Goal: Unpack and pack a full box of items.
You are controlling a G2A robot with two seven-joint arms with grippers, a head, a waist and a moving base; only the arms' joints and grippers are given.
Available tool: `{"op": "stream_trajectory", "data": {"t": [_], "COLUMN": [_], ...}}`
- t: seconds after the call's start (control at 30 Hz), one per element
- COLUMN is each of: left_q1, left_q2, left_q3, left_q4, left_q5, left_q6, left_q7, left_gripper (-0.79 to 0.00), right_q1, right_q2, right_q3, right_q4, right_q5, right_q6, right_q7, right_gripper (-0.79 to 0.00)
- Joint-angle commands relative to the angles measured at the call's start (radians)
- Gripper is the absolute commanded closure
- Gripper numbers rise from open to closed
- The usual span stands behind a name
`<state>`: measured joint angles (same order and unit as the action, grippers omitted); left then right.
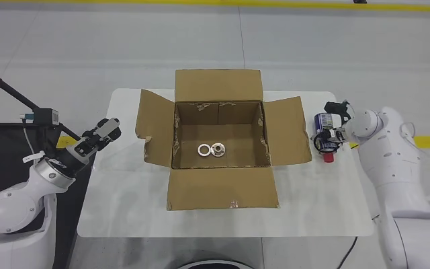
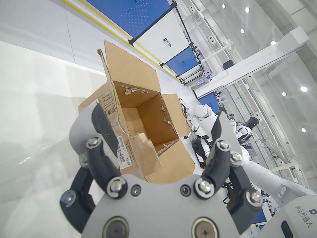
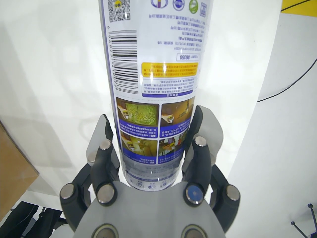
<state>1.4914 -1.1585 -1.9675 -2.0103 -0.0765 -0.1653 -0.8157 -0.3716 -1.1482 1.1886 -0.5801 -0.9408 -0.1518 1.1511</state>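
An open cardboard box (image 1: 218, 181) stands mid-table with all flaps folded out. On its floor lie two small metal rings (image 1: 209, 149) side by side. Right of the box's right flap, my right gripper (image 1: 334, 136) is opening around a spray can (image 1: 324, 123) with a blue-and-white label and a red cap; the can (image 3: 153, 50) runs lengthwise out between the fingers (image 3: 195, 125). Whether it touches the table I cannot tell. My left gripper (image 1: 107, 129) hangs open over the table's left edge, with the box (image 2: 146, 115) ahead of its spread fingers (image 2: 104, 125).
The white table (image 1: 121, 215) has bare surface on both sides of the box and along the front. A black stand with a small box (image 1: 44, 116) and cables sits left of the table. A yellow floor line (image 3: 299, 3) and a black cable lie beyond the right edge.
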Motion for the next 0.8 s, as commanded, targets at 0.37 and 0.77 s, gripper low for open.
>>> {"op": "stream_trajectory", "data": {"t": [0.37,0.77], "left_q1": [0.000,0.000], "left_q2": [0.000,0.000], "left_q3": [0.000,0.000], "left_q4": [0.000,0.000], "left_q5": [0.000,0.000], "left_q6": [0.000,0.000], "left_q7": [0.000,0.000], "left_gripper": [-0.785,-0.785], "right_q1": [-0.017,-0.101], "right_q2": [0.015,0.058], "right_q3": [0.007,0.108], "right_q4": [-0.063,-0.569], "right_q5": [-0.005,0.011], "right_q6": [0.017,0.090], "right_q7": [0.010,0.063], "right_gripper": [-0.776,-0.785]}}
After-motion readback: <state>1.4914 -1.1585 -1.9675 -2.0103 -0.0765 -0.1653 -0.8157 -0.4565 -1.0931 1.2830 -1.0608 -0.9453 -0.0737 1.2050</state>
